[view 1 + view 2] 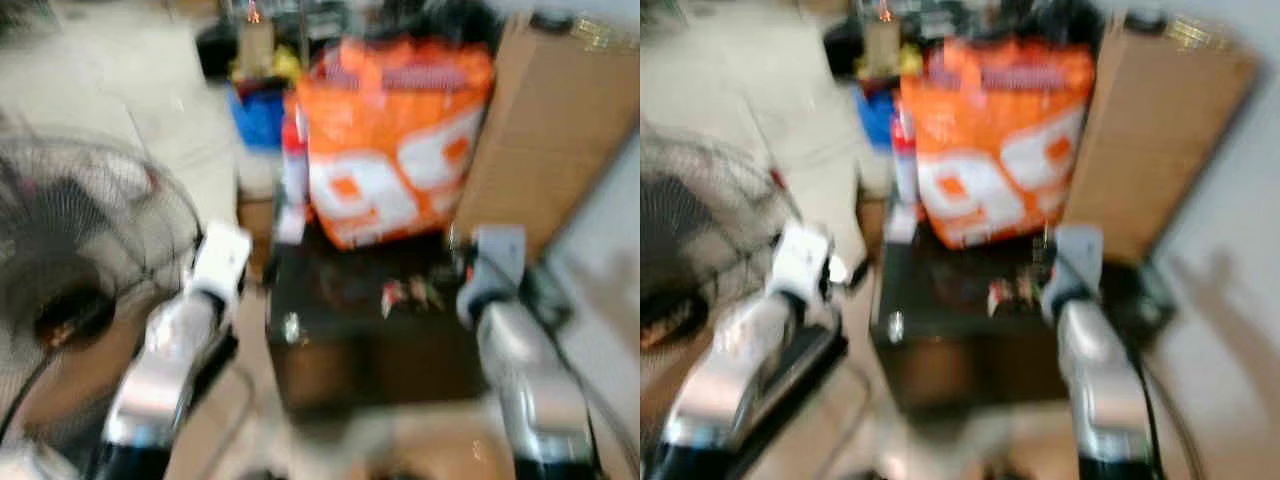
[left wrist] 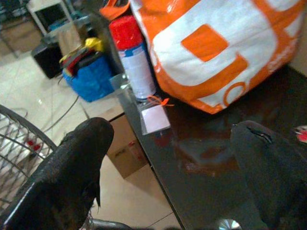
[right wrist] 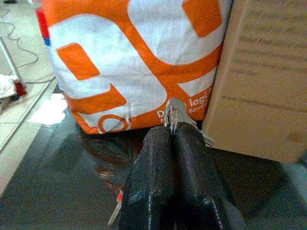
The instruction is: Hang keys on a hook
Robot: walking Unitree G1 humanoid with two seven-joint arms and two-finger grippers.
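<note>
Right gripper (image 3: pixel 171 136) pinching keys (image 3: pixel 172 114)

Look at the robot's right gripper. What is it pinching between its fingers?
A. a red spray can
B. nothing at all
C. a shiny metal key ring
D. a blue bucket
C. In the right wrist view the right gripper has its two black fingers pressed together on a silvery key ring that sticks out past the tips, just in front of the orange and white bag on the dark table.
</note>
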